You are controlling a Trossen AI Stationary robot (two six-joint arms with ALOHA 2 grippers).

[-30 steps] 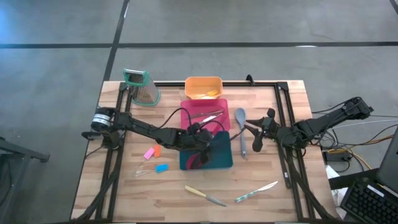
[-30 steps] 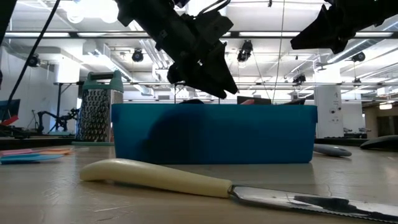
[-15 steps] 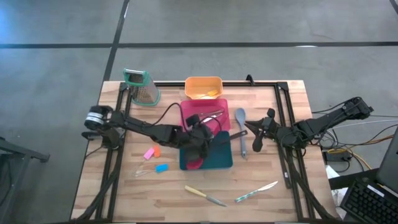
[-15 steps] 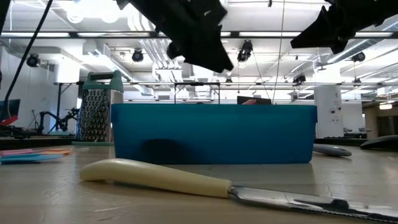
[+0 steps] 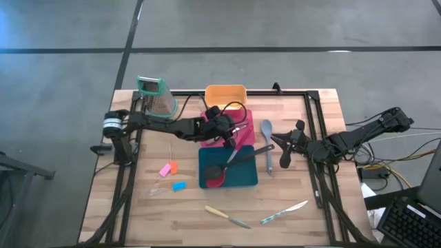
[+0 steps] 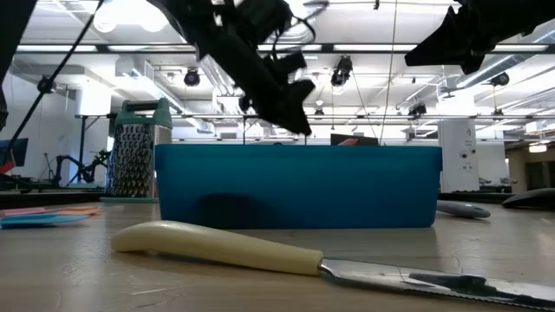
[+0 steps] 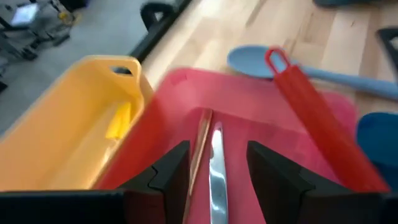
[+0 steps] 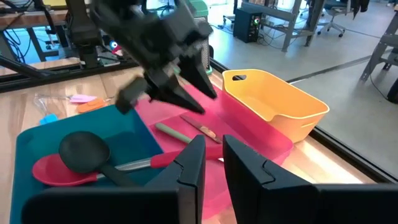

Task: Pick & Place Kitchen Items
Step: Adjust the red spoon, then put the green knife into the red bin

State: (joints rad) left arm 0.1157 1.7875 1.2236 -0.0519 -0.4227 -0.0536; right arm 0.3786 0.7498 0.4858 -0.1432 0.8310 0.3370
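My left gripper (image 5: 229,133) has pulled back from the teal tray (image 5: 244,180) to over the pink tray (image 5: 213,120), fingers apart and empty. The black spoon (image 5: 220,165) and red spoon (image 5: 215,180) now lie in the teal tray, so that drop looks done. My right gripper (image 5: 284,147) waits, slightly open, beside the grey spoon (image 5: 267,141).

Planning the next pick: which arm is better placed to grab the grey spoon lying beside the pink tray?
Right, probably. The right gripper hovers next to the grey spoon, open. The left gripper is over the pink tray, farther off.

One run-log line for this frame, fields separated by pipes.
left gripper open above pink tray | right gripper open, beside teal tray | red spoon, black spoon in teal tray
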